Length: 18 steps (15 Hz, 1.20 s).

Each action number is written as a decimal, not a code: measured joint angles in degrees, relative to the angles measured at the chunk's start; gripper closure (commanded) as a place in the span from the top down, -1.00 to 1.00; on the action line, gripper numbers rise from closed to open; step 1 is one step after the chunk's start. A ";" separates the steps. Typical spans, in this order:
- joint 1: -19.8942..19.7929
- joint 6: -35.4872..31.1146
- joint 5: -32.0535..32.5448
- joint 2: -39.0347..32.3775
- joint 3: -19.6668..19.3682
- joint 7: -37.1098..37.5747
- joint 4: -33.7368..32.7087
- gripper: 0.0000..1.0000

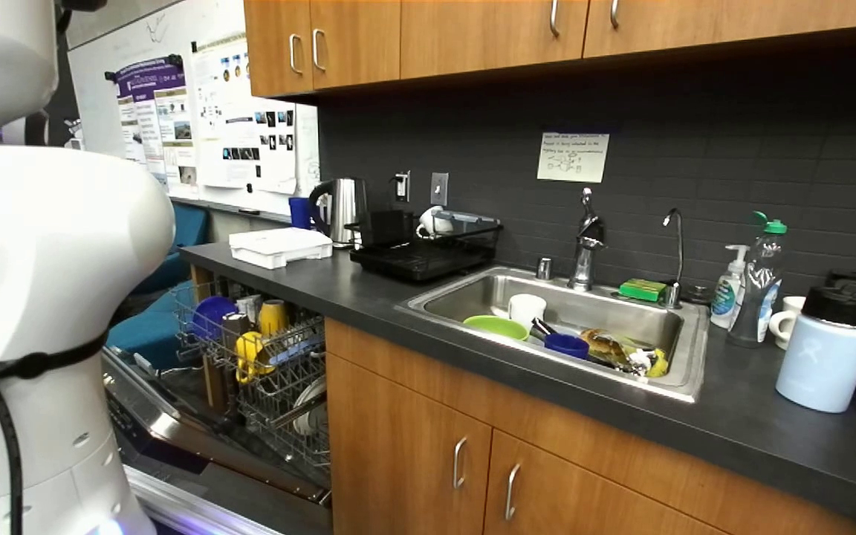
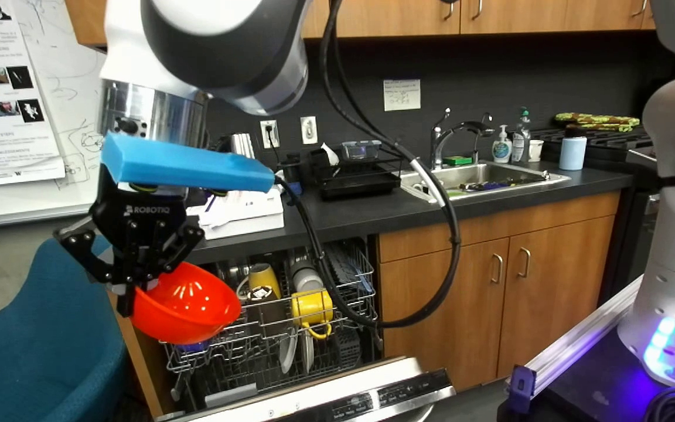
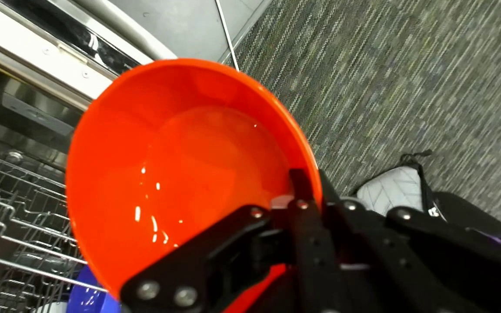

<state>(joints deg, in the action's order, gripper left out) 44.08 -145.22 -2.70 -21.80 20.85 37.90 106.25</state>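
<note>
In an exterior view, clamps a glossy red-orange round plastic bowl [image 2: 188, 305] by the rim between the jaws of the black metal Robotiq gripper [image 2: 137, 291]. Holds it tilted, mouth upward, out past the front edge of the flat dark grey bench top [image 2: 337, 214], near the end away from the black metal-grated stove [image 2: 610, 139]. Carries a sky-blue padded block [image 2: 188, 164] just above the gripper. Shows, below that front edge, a silver wire dishwasher rack [image 2: 214, 350], loaded with a yellow handled ceramic mug [image 2: 311, 308] and a dark brown cylindrical cup [image 2: 267, 319]. Cannot tell contact from clearance between bowl and rack.

In the wrist view, looks down into the bowl, with one jaw inside the wall and the other outside. Shows rack wires alongside the bowl, with part of a shiny dark blue rounded vessel [image 3: 91, 293], of unclear material, by its rim. Shows also a lowered metal-edged dishwasher door [image 3: 37, 50] and a grey-green striped carpet [image 3: 407, 87].

In an exterior view, shows a smooth white robot arm [image 1: 49, 238] standing apart from the front edge of the bench. Near the front corner at the dishwasher end, shows a flat white plastic box [image 1: 279, 249], with a silver cylindrical metal kettle [image 1: 348, 212] behind, nearer the back edge. Farther along the back edge, shows a black rectangular dish drainer [image 1: 420, 256], then a rectangular stainless-steel sink [image 1: 465, 293] holding a white cylindrical mug [image 1: 527, 308] and a lime-green shallow bowl [image 1: 495, 325]. At the stove end, shows a pale-blue cylindrical bottle [image 1: 823, 364] with a black lid.
</note>
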 measured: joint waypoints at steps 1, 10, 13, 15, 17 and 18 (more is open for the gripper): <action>0.58 0.04 0.01 -1.00 -1.03 0.74 -1.25 -0.97; 2.54 0.05 -0.22 -10.88 -6.49 6.68 -15.07 -0.97; 4.36 0.05 -0.49 -15.80 -7.87 9.56 -21.34 -0.97; 5.10 0.04 -1.60 -19.24 -8.07 10.53 -25.75 -0.97; 5.29 0.04 -3.79 -22.57 -7.98 10.63 -30.27 -0.97; 5.29 0.02 -4.81 -24.04 -7.94 10.60 -32.42 -0.97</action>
<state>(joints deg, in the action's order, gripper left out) 49.37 -145.20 -7.51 -45.84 12.91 48.51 73.83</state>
